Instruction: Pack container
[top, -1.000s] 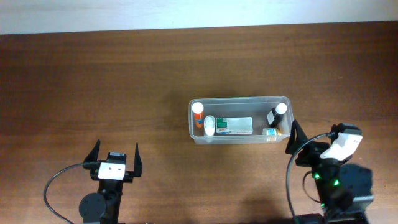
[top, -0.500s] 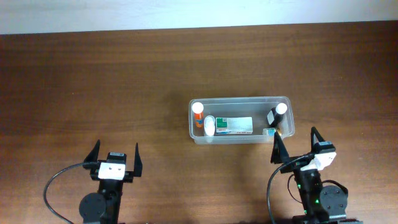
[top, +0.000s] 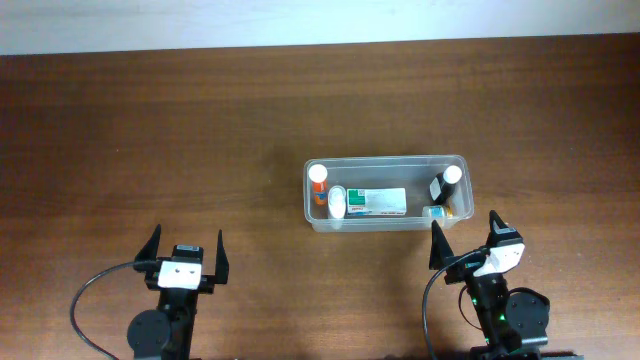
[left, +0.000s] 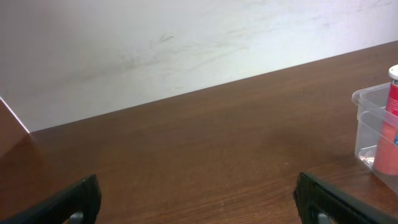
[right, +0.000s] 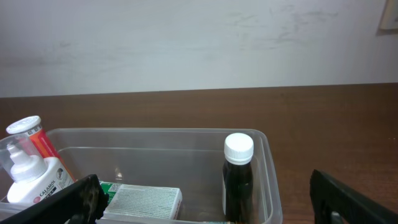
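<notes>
I am looking down on the left gripper (top: 187, 238) at 7 o'clock of the overhead view. Its jaws are standing wide apart and holding nothing, and its dark fingertips (left: 74, 202) are framing bare table (top: 150, 130) in the left wrist view.

At 5 o'clock the right gripper (top: 463, 224) is hovering with its jaws spread just as wide and nothing between them. It is pointing at the container's near right corner, close to it but apart from it.

The container (top: 385, 159) is sitting just right of the table's centre, toward 3 o'clock, with its long side running 9 to 3.

Inside it:
- An orange bottle with a white cap (top: 318, 180) is standing at the 9 o'clock end.
- A white bottle (top: 337, 202) is sitting just beside it.
- A white-and-green box (top: 377, 202) is lying flat in the middle.
- A dark bottle with a white cap (top: 447, 182) is standing upright at the 3 o'clock end.
- A small teal-and-white item (top: 435, 212) is lying at that bottle's 6 o'clock; I cannot tell what it is.

At 12 o'clock a pale wall (top: 300, 20) is bordering the table's far edge.
</notes>
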